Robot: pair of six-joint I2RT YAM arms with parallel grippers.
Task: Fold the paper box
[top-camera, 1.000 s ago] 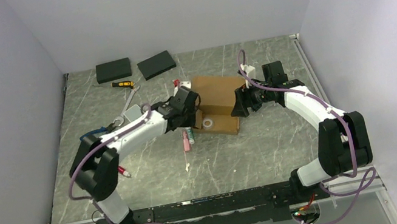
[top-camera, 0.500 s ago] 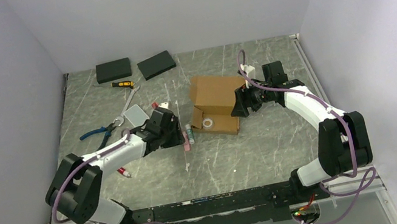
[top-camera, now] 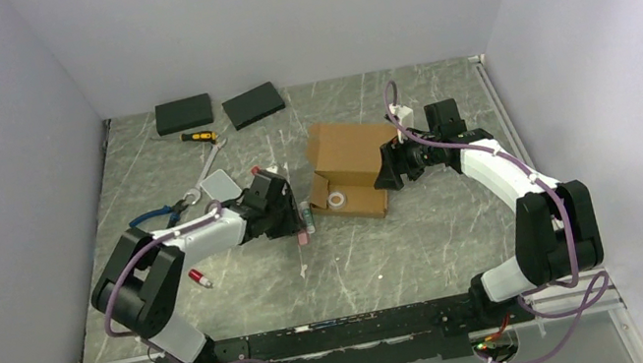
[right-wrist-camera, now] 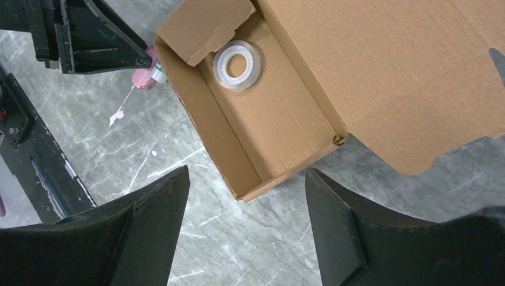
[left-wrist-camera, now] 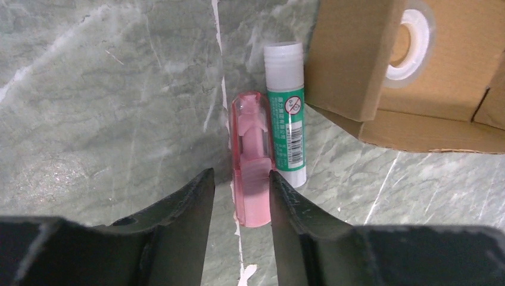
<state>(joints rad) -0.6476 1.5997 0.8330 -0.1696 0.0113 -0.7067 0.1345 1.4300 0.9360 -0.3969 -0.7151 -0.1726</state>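
Your paper box [top-camera: 350, 168] sits open near the middle of the tabletop. Its tray runs roughly along the near edge, its lid opens toward the far edge, and a tape roll [right-wrist-camera: 237, 65] lies inside. Your right gripper [right-wrist-camera: 247, 173], the nearer one, hovers over the tray's right end with its jaws spread wide and empty. Your left gripper [left-wrist-camera: 239, 179], partly spread, straddles a pink pen [left-wrist-camera: 253, 149] beside a glue stick [left-wrist-camera: 286, 113], just left of the box. You cannot tell whether it touches the pen. The lid's far edge is cut off in the right wrist view.
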